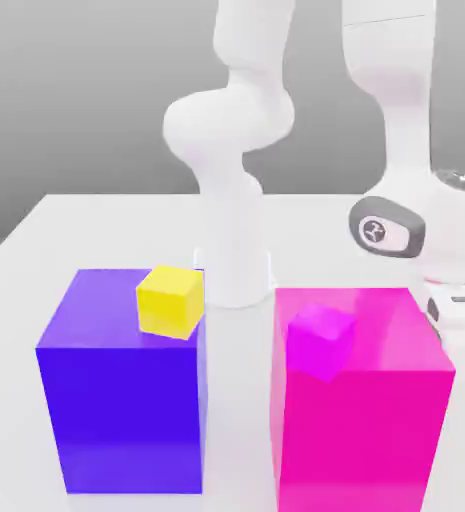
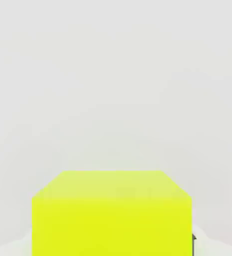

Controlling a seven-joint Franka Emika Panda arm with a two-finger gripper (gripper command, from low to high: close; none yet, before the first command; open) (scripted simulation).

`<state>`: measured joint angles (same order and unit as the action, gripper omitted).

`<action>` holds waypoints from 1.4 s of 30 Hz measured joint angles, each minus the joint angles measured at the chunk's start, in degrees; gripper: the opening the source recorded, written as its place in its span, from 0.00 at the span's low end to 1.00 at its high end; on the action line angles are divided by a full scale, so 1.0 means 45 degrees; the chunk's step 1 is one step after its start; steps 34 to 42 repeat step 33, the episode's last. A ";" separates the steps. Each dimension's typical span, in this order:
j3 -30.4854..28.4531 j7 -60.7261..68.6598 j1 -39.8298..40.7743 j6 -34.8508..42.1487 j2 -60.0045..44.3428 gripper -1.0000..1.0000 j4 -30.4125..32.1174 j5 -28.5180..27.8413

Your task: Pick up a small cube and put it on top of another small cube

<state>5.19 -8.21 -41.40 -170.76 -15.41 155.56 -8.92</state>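
Gripper [image 1: 461,335] pinching a lime cube [image 2: 112,227]; best lifted straight up, slow and level, past the pink block [image 1: 361,440] before travelling sideways.

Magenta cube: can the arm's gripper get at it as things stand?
Probably, but not straight away. The space above the magenta cube looks free. The gripper, off toward the exterior view's right, is shut; it would likely have to open and come across over the pink block.
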 joint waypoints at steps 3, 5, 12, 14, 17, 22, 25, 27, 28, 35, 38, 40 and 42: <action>0.0483 0.0555 0.0309 0.1016 0.1255 0.00 0.0233 0.0733; 0.0686 0.0968 0.0379 0.1752 0.2169 0.00 0.0399 0.1310; 0.0315 0.1839 0.1701 0.4864 0.3146 0.00 -0.1921 0.1794; 0.0001 0.1797 0.2170 0.5953 0.3436 0.00 -0.2751 0.1806; -0.0498 0.1665 0.2903 0.7588 0.3871 0.00 -0.4000 0.1733; -0.1424 0.0693 0.4526 1.0341 0.4843 0.00 -0.5722 0.1680; -0.2101 -0.0125 0.5299 1.1923 0.5478 0.00 -0.6578 0.1684; -0.2355 -0.0501 0.5583 1.1857 0.5533 0.00 -0.6384 0.1781; -0.2403 -0.0550 0.5634 1.1474 0.5406 0.00 -0.6119 0.1811; -0.2449 -0.0567 0.5680 1.0571 0.5080 1.00 -0.5533 0.1853; -0.2449 -0.0567 0.5680 1.0571 0.5080 1.00 -0.5533 0.1853; -0.2449 -0.0567 0.5680 1.0571 0.5080 1.00 -0.5533 0.1853; -0.2449 -0.0567 0.5680 1.0571 0.5080 1.00 -0.5533 0.1853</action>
